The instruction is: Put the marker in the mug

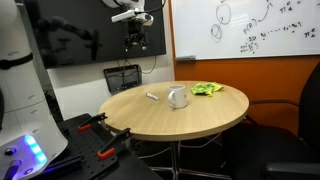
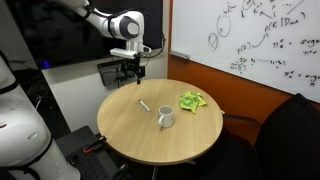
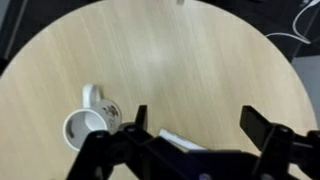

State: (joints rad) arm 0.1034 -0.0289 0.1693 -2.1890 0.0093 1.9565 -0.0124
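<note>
The gripper (image 2: 131,70) hangs in the air well above the round wooden surface (image 2: 140,142), over the part near its rim, and touches nothing. In the wrist view the jaws stand wide apart with nothing held between them, and the dark fingers (image 3: 262,127) frame a bare stretch of wood.

The marker (image 2: 145,105) lies flat on the surface, below the jaws and a little farther in toward the middle, well apart from them. The white mug (image 2: 165,118) stands upright beyond the marker as seen from the jaws, near it but not touching it. In the wrist view the mug appears low and to one side of the jaws, with its round mouth facing the camera and its handle pointing away from the gripper body.

A crumpled green cloth (image 2: 193,101) lies farther from the jaws than the marker, beside the mug and apart from it. A small pale shape shows just under the gripper body in the wrist view; it is the marker.
</note>
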